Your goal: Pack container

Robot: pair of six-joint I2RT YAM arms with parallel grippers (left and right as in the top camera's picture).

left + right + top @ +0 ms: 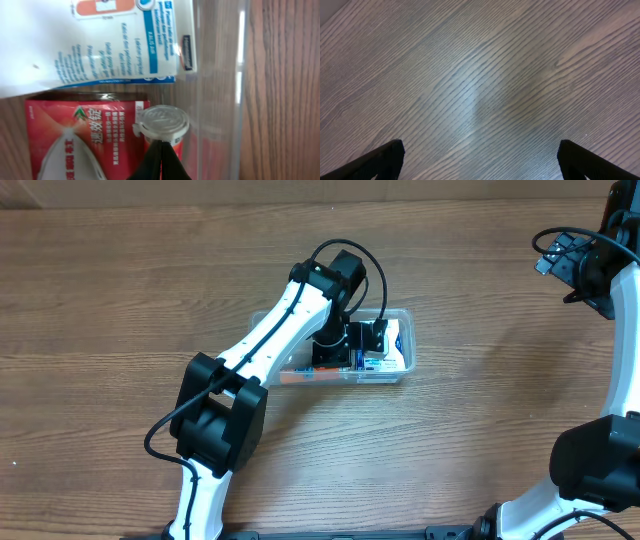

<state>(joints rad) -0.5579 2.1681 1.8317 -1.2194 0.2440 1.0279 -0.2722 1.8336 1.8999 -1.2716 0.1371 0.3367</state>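
Note:
The clear plastic container (404, 317) sits mid-table. In the left wrist view its see-through wall (220, 75) runs down the right side. Inside lie a white box with blue print (100, 40), a red box with Chinese print (75, 140) and a small bottle with a grey cap (163, 121). My left gripper (161, 146) is down inside the container (362, 342), with its fingers shut together and their tips just below the grey cap. My right gripper (480, 160) is open and empty, held over bare wood at the far right (562, 256).
The wooden table (120, 300) surrounds the container. The left arm (270, 340) stretches diagonally over the container's left half and hides part of its contents. The right arm (610, 380) stands along the right edge.

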